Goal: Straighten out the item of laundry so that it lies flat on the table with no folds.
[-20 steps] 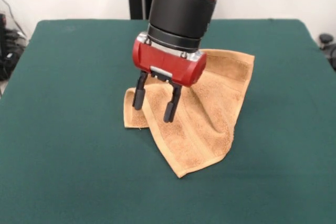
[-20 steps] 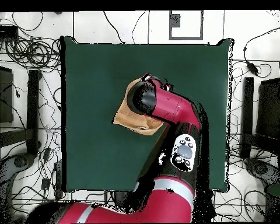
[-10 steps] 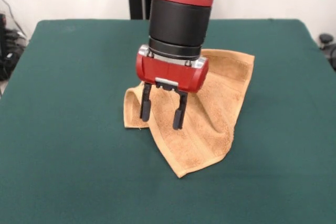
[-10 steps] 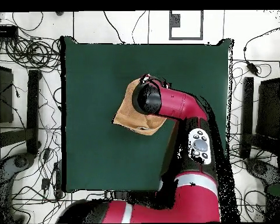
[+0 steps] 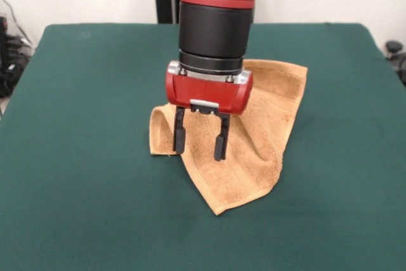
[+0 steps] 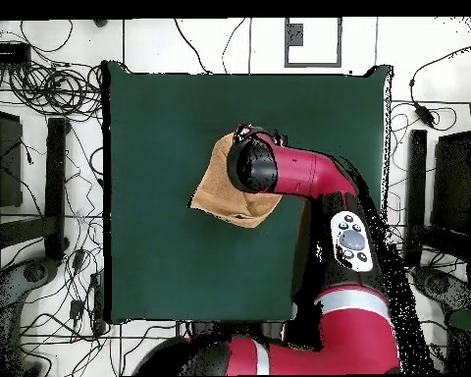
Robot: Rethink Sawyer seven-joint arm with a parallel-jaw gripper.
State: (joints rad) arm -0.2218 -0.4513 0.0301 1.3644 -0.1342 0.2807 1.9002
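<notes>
One camera looks across the desk from close, slanting down on it. The other looks straight down from high. Both share the desk.

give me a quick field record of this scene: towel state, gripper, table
towel: tan towel lies crumpled, one part folded over, a ridge running through it
towel place: near the middle of the green table
gripper: gripper points down over the towel's fold, jaws open
grasp: nothing between the fingers
task state: not flat yet
</notes>
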